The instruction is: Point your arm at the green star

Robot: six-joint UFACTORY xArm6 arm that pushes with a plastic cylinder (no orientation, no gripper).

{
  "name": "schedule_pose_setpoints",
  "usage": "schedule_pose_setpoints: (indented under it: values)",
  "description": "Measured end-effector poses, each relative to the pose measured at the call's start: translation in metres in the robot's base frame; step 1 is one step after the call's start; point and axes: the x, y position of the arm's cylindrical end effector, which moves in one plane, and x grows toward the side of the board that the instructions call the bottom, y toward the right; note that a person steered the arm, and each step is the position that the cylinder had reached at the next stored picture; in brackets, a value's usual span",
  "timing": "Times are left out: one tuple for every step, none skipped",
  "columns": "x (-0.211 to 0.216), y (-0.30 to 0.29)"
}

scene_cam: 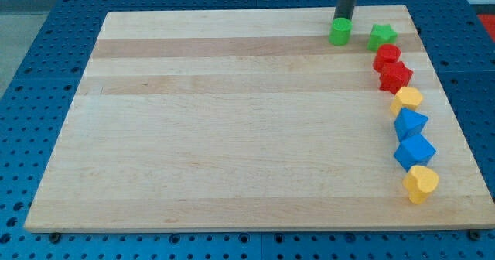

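Note:
The green star [381, 35] lies near the top right corner of the wooden board [232, 128]. A green round block [339, 32] sits a short way to its left. My tip [342, 18] is at the top edge of the green round block, touching or just behind it, and to the left of the green star with a gap between them.
Below the star a column of blocks runs down the right side: a red round block [387, 56], a red star-like block [396, 77], a yellow hexagon [407, 100], two blue blocks [409, 124] [414, 150], and a yellow heart [421, 183].

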Motion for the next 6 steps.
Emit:
schedule_pose_setpoints:
  values:
    - [-0.001, 0.031]
    - [-0.002, 0.075]
    - [-0.002, 0.116]
    - [0.013, 0.129]
    - [0.037, 0.127]
    - [0.054, 0.111]
